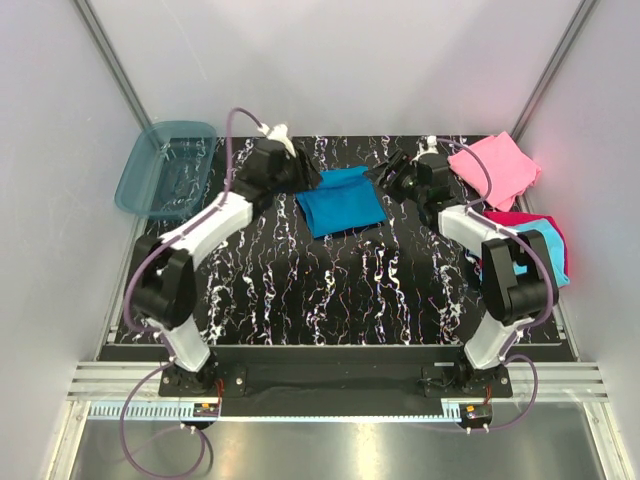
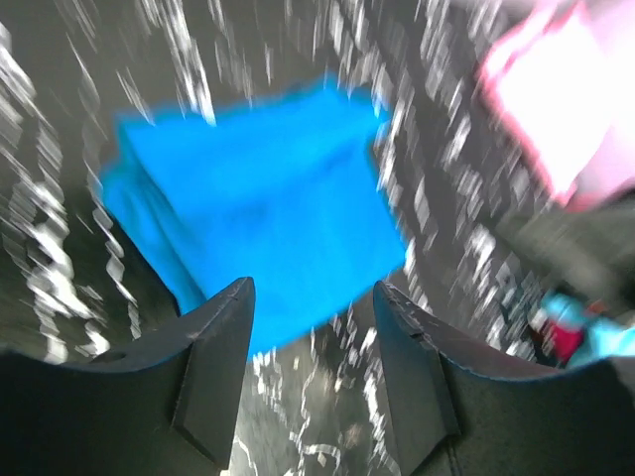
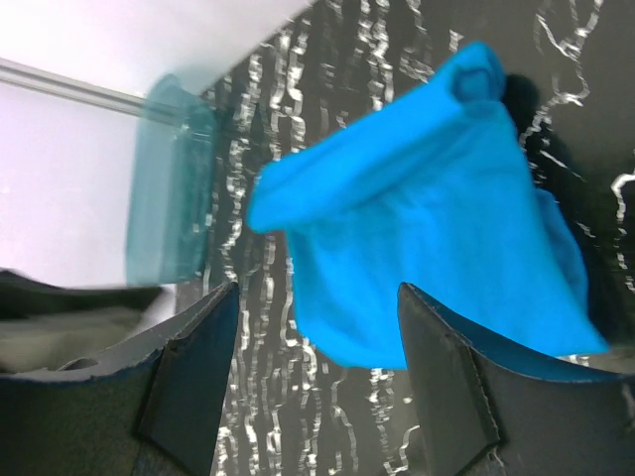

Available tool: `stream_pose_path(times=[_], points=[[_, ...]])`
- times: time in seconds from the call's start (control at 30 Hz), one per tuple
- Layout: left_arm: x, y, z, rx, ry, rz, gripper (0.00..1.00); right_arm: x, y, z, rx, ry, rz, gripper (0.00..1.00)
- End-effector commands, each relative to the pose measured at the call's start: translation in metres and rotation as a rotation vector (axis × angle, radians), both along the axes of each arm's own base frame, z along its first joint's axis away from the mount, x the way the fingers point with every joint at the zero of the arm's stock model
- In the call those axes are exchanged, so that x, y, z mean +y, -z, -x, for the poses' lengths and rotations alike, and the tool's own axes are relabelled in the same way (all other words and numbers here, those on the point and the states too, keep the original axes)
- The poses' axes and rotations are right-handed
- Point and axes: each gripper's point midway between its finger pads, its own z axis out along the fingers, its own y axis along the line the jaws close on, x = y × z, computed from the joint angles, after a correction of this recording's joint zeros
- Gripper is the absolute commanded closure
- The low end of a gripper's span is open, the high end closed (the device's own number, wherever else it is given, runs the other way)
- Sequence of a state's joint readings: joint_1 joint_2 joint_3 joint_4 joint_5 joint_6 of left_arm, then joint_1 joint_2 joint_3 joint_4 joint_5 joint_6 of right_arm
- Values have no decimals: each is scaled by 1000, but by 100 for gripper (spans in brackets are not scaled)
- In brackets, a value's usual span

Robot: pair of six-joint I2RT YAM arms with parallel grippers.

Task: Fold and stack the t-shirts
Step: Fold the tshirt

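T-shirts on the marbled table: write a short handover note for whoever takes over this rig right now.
Left gripper: open, holding nothing, at the left edge of the teal-blue shirt.
Right gripper: open, holding nothing, at the same shirt's right side.
Shirts: the teal-blue one lies folded mid-table, edges a bit loose. The pink shirt is folded at the far right corner. The magenta-red shirt and cyan shirt overlap at the right edge, partly hidden by the right arm.
Done: all four look folded.
Left: probably tidy the teal-blue one, then gather the shirts into one stack.
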State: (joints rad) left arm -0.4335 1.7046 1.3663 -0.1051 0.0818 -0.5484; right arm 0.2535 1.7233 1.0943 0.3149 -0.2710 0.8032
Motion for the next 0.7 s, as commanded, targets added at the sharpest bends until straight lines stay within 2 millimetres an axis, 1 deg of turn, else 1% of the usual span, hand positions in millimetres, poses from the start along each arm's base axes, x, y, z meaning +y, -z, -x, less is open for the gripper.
stream_pose_path(times=[0.0,0.07,0.1,0.17,0.2,0.23,0.27,0.3,0.33,0.37,0.4,0.47,0.53,0.57,0.63,0.67], points=[[-18,52,-3,82,36,-2,45,-1,-1,-17,-45,15,29,28],[-21,59,-11,86,36,-2,46,0,10,-23,-25,7,53,29],[-24,63,-17,89,36,-6,45,1,4,-29,-38,8,53,29],[-26,69,-27,86,34,-20,46,3,13,-35,-19,2,64,29],[-27,72,-30,88,33,-30,46,5,12,-37,-22,-1,66,30],[-26,75,-33,90,30,-39,46,4,7,-43,-37,2,65,29],[-26,77,-36,88,29,-55,46,5,12,-45,-29,1,69,29],[-28,81,-42,88,27,-61,46,5,9,-50,-37,3,68,30],[-25,88,-55,100,24,-60,45,8,20,-59,-20,-5,70,30],[-26,88,-59,97,24,-59,45,8,21,-60,-20,-5,70,30],[-23,88,-63,95,15,-59,44,9,19,-64,-27,-7,70,30],[-25,85,-74,87,17,-54,45,9,30,-68,-7,-9,72,30],[-22,84,-80,96,16,-58,45,10,34,-70,4,-11,67,30],[-23,80,-87,82,17,-59,45,8,36,-71,7,-7,68,31],[-20,83,-91,88,11,-63,44,5,42,-70,11,-3,69,31],[-18,86,-93,92,9,-65,44,2,42,-70,8,4,69,30]])
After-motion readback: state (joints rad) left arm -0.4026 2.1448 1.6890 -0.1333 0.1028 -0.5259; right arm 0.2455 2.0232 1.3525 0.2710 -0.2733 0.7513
